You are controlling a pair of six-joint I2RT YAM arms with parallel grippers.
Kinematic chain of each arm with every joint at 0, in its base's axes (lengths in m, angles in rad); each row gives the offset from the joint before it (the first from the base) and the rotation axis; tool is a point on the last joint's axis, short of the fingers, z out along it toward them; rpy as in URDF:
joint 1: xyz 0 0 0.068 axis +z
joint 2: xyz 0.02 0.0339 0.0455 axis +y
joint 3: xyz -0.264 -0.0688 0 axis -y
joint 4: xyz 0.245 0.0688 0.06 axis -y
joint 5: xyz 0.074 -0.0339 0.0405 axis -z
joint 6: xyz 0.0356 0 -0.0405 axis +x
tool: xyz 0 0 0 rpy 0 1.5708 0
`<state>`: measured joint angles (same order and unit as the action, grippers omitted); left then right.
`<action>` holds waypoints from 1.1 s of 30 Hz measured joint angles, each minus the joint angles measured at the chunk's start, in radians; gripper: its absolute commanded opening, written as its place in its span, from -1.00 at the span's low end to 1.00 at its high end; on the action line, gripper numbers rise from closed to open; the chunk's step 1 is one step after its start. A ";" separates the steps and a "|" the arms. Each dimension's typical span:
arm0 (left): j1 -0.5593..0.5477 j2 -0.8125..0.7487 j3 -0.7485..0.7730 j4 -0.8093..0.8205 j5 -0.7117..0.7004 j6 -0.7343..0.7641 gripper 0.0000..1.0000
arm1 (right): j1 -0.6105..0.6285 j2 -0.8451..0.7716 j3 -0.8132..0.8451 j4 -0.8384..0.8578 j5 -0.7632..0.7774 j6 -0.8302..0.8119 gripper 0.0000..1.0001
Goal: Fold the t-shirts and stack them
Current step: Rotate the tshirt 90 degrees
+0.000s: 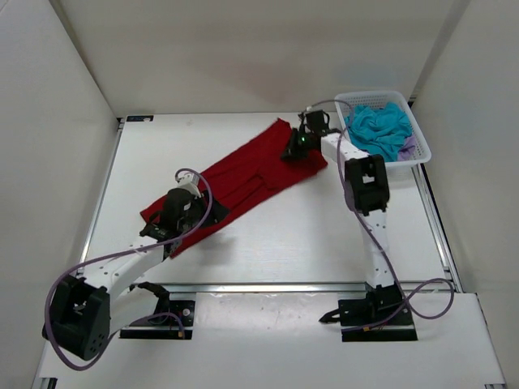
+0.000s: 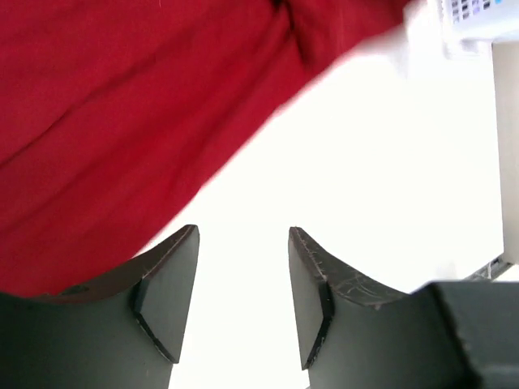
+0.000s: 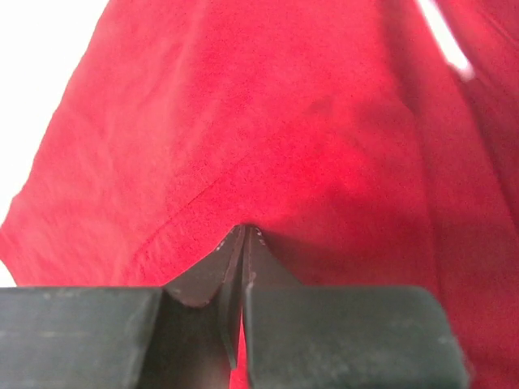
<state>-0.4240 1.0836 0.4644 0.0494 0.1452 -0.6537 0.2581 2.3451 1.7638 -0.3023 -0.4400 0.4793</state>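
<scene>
The red t-shirt (image 1: pixel 243 174) lies in a long diagonal band across the table. My right gripper (image 1: pixel 293 154) sits at its far right end, and in the right wrist view it (image 3: pixel 245 229) is shut, pinching the red cloth (image 3: pixel 268 121). My left gripper (image 1: pixel 195 212) is over the shirt's near left end. In the left wrist view it (image 2: pixel 243 235) is open and empty above bare table, with the red shirt's edge (image 2: pixel 122 105) by its left finger. The teal-blue t-shirt (image 1: pixel 379 130) and the lavender t-shirt (image 1: pixel 408 147) lie crumpled in the basket.
The white lattice basket (image 1: pixel 422 142) stands at the far right corner, and its corner shows in the left wrist view (image 2: pixel 478 20). White walls enclose the table on three sides. Metal rails run along the table's left, right and near edges.
</scene>
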 measured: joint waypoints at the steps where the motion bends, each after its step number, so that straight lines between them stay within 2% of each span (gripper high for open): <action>1: 0.008 -0.015 0.000 -0.008 0.000 0.005 0.19 | -0.004 0.103 0.175 -0.058 -0.023 -0.006 -0.92; 3: 0.023 -0.039 0.000 -0.035 0.000 0.014 0.22 | -0.005 0.272 0.528 -0.182 -0.041 -0.020 -0.83; 4: 0.030 -0.046 0.000 -0.046 0.000 0.018 0.23 | -0.006 0.301 0.590 -0.187 -0.031 -0.028 -0.70; 5: 0.038 -0.052 0.000 -0.058 0.000 0.019 0.26 | -0.006 0.279 0.578 -0.191 -0.026 -0.037 -0.51; 6: 0.041 -0.056 0.000 -0.068 0.000 0.021 0.28 | -0.005 0.225 0.521 -0.203 -0.016 -0.043 -0.35; 9: 0.039 -0.071 -0.001 -0.092 0.000 0.027 0.30 | 0.010 -0.071 0.198 -0.186 0.041 -0.069 -0.14; 11: 0.040 -0.087 -0.001 -0.111 0.001 0.037 0.27 | 0.037 -0.304 0.007 -0.151 0.074 -0.079 -0.12; 15: 0.051 -0.139 -0.001 -0.168 0.003 0.083 0.26 | 0.166 -0.729 -0.401 0.100 0.127 -0.057 -0.27; 18: 0.050 -0.171 0.006 -0.221 -0.005 0.115 0.27 | 0.330 -0.868 -0.666 0.249 0.145 0.002 -0.29; 20: 0.023 -0.179 0.024 -0.265 -0.025 0.128 0.24 | 0.430 -0.847 -0.778 0.330 0.152 0.056 -0.29; 22: 0.015 -0.192 0.040 -0.290 -0.030 0.134 0.22 | 0.491 -0.742 -0.854 0.373 0.168 0.114 -0.27; 25: 0.086 -0.236 0.042 -0.309 -0.008 0.134 0.21 | 0.549 -0.602 -0.889 0.374 0.200 0.192 -0.24; 28: 0.167 -0.261 0.049 -0.323 0.005 0.138 0.22 | 0.590 -0.526 -0.810 0.432 0.224 0.261 -0.19; 33: 0.138 -0.261 0.060 -0.327 0.012 0.140 0.23 | 0.642 -0.356 -0.645 0.505 0.265 0.347 -0.19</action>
<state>-0.2859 0.8230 0.5240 -0.2771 0.1574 -0.5133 0.9005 1.9892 1.1187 0.2024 -0.1749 0.8261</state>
